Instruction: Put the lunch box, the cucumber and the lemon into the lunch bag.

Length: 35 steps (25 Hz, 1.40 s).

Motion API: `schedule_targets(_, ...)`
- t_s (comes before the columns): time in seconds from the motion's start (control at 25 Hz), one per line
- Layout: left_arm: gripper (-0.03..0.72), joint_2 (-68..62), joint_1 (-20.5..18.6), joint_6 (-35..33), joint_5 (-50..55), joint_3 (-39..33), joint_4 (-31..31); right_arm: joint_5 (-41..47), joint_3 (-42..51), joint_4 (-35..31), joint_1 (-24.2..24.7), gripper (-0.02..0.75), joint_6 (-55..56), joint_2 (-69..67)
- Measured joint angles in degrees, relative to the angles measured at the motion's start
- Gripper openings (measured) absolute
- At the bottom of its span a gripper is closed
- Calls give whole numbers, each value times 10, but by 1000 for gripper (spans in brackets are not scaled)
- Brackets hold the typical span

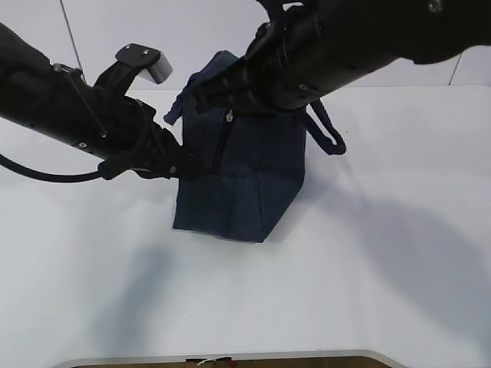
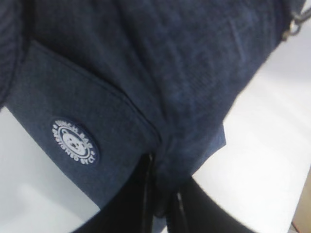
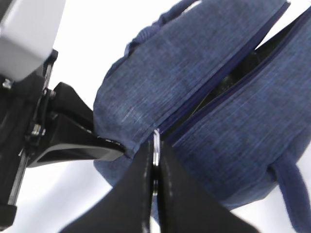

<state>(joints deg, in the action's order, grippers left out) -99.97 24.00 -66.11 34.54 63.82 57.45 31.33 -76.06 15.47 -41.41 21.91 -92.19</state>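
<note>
Navy lunch bag [image 1: 242, 180] fabric pinched between left gripper [image 2: 163, 211] jaws.

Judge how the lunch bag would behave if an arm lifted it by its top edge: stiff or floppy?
Probably floppy: the lunch bag is soft fabric, creased and bulging where the left gripper pinches it. It likely sags rather than tips, sitting broad on the table. Weight can't be judged.

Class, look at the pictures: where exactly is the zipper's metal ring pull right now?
In the right wrist view, the ring pull sits pinched in the right gripper, at the near end of the lunch bag's partly open zipper, right of the left gripper.
</note>
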Motion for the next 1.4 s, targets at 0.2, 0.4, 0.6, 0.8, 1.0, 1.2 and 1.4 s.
schedule_targets(0.2,1,0,0,-8,8,0,1,29,-26,31,-1,5,-1,0)
schedule_targets(0.4,1,0,1,-15,16,0,3,41,-36,64,-1,5,-1,0)
schedule_targets(0.6,1,0,1,-22,25,0,3,42,-45,96,-1,5,-1,-9)
schedule_targets(0.8,1,0,1,-24,28,0,2,41,-65,132,-1,5,-1,-34)
schedule_targets(1.0,1,0,1,-25,29,0,2,40,-85,150,0,5,-1,-48)
schedule_targets(1.2,0,0,1,-25,29,0,2,40,-93,169,2,5,-1,-53)
schedule_targets(1.4,0,0,1,-25,29,0,2,40,-93,200,2,5,-1,-59)
